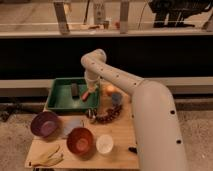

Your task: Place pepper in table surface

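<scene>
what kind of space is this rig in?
Likely an indoor test area, not a home: small tan wooden table laid with bowls, beside a long dark ledge with railing posts, speckled floor. Gripper hangs over the green rectangular tray.

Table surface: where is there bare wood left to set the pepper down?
Bare table surface lies between the beaded string, the white cup and the robot arm. The front left is crowded with the purple bowl, red bowl and a yellow item. The gripper, shut on the pepper, hangs over the green tray's right side.
</scene>
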Robot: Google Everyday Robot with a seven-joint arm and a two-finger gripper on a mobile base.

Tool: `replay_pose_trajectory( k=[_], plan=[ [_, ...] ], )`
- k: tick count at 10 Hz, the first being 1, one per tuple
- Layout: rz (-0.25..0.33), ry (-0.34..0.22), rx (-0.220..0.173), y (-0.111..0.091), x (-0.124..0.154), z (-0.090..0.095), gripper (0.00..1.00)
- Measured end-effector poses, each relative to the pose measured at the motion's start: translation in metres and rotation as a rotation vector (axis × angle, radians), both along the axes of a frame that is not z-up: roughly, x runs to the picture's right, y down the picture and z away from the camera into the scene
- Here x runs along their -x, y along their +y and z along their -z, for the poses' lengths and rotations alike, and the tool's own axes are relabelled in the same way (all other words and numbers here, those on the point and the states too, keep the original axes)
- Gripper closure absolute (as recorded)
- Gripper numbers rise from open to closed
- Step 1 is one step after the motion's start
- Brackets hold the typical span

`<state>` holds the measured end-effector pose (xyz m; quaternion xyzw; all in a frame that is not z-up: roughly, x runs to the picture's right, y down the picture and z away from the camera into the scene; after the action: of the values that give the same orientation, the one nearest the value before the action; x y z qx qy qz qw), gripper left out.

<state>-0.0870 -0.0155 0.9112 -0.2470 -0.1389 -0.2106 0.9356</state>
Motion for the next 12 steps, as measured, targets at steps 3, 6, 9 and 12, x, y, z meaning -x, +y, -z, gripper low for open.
replay_pose_trajectory(
  k=[3,6,9,12],
  plan=[
    [-0.002,-0.001,0.006,0.002,0.01,-0.013,0.2],
    [-0.008,-0.004,0.009,0.006,0.016,-0.022,0.2],
    [0.002,-0.019,0.001,0.011,0.027,-0.033,0.2],
    [0.024,-0.03,0.001,0.018,0.033,-0.047,0.2]
  ],
)
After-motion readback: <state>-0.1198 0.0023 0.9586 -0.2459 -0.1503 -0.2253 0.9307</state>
